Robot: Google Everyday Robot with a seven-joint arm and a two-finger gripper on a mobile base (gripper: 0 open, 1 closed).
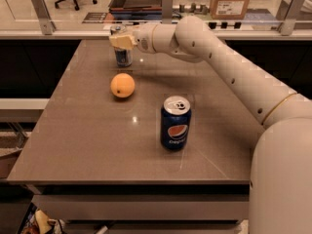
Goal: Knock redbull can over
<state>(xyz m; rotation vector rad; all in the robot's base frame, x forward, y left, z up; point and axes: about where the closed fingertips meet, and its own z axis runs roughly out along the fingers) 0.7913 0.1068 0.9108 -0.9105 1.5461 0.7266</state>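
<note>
The redbull can stands upright just behind the orange, at the far side of the surface. The end effector covers the can's upper part; I cannot tell whether it is open or closed. Best to push sideways up high, away from the orange, so the can tips rather than slides.

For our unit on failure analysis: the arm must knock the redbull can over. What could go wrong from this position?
1. The redbull can stands near the far edge of the table, with the gripper at its upper part; a push away from the camera might send it off.
2. The orange lies just in front; a can falling that way could set it rolling.
</note>
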